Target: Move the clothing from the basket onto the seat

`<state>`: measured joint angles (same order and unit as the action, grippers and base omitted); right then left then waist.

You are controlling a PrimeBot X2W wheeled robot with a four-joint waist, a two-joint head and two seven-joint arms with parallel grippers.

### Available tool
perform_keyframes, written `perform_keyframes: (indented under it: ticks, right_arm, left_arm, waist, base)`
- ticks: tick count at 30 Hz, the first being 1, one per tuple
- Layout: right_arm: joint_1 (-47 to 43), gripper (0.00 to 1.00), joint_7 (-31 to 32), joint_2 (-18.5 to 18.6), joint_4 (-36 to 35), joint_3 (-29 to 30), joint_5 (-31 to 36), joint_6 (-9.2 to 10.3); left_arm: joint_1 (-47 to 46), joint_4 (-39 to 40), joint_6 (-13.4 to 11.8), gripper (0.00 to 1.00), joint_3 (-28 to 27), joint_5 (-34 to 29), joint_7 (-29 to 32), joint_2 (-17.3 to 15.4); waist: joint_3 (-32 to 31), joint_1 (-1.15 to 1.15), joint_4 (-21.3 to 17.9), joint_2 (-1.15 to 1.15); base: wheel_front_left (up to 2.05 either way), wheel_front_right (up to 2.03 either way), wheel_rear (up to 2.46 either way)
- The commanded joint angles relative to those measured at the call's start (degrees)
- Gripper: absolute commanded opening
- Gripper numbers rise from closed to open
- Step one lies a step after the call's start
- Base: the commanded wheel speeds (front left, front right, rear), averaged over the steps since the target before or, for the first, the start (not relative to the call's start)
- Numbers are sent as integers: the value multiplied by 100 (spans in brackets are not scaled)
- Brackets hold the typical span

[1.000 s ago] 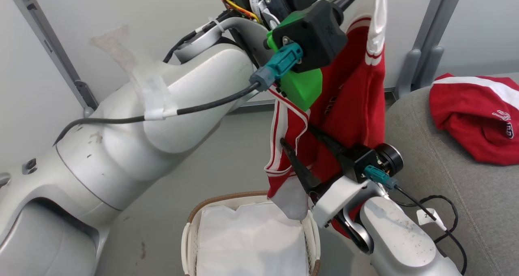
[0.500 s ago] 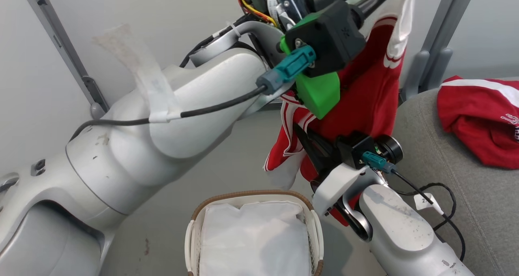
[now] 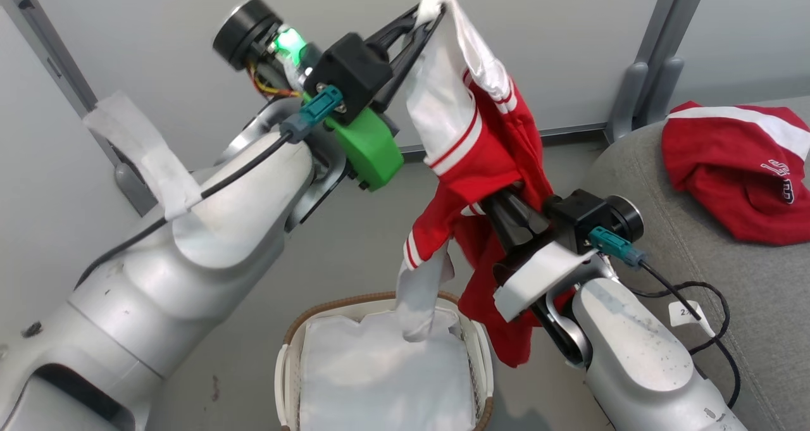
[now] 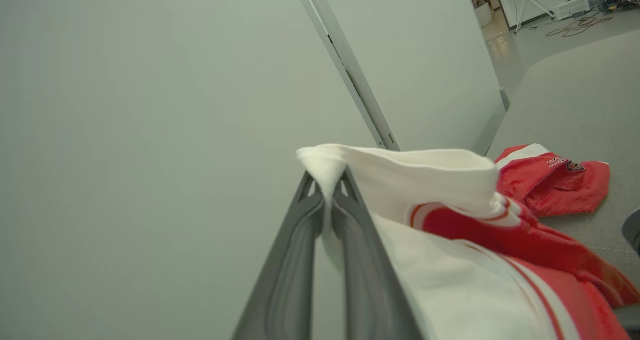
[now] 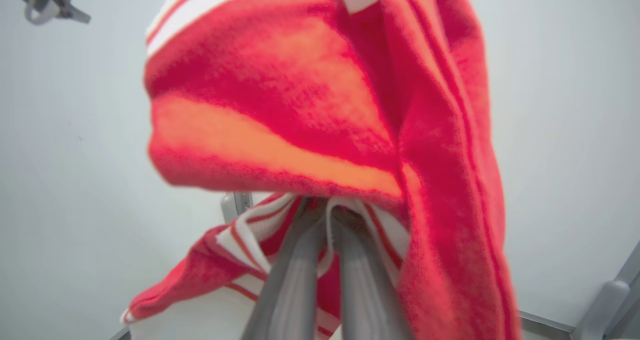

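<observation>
Jaws pinch the clothing (image 3: 471,140), left arm (image 3: 209,228) raised, right arm (image 3: 633,355) seemingly lower.

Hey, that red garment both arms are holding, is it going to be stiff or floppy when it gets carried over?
Floppy, most likely: the garment sags and folds between the left fingers and right fingers. Probably light, since a pinch of cloth holds it up. Its white sleeve dangles to the basket, so it may drag or snag.
</observation>
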<state>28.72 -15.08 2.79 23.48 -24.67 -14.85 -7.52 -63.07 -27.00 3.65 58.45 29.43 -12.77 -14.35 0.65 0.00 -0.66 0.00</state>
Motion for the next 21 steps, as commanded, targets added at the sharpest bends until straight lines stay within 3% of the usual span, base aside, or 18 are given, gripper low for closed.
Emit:
perform_keyframes:
  ticks: [1, 3, 4, 5, 6, 15, 21]
  right_arm:
    - [-91, 0, -13, 20, -84, 68, 61, 6]
    - [-123, 0, -12, 20, -169, 166, 118, 6]
    - [-126, 0, -12, 20, -212, 222, 151, 6]
    - [-121, 0, -12, 20, -247, 275, 179, 6]
    - [-119, 0, -13, 20, -286, 329, 211, 6]
    - [-159, 0, -13, 19, -532, 698, 480, 6]
    - [-254, 0, -12, 19, -648, 851, 638, 6]
  left_arm:
    - [221, -87, -68, 0, -48, 102, -59, -65]
    - [492, -197, -132, 1, -140, 225, -124, -80]
    - [637, -226, -150, 34, -199, 298, -156, -80]
    - [762, -245, -180, 50, -248, 361, -185, -78]
    - [909, -257, -213, 100, -301, 409, -203, -80]
    - [2279, 297, -397, 100, -1054, 241, -235, 37]
    - [3332, 650, -305, 100, -1685, -97, -237, 229]
  waist:
    - [33, 0, -41, 0]
    - [55, 0, -60, 0]
    - [75, 0, -68, 0]
    - [91, 0, -72, 0]
    - [112, 0, -76, 0]
    - [237, 0, -75, 0]
    - [259, 0, -66, 0]
  base:
    - [0, 0, 0]
    - [0, 0, 0]
    - [0, 0, 0]
    - [0, 0, 0]
    - [0, 0, 0]
    - [0, 0, 0]
    - [0, 0, 0]
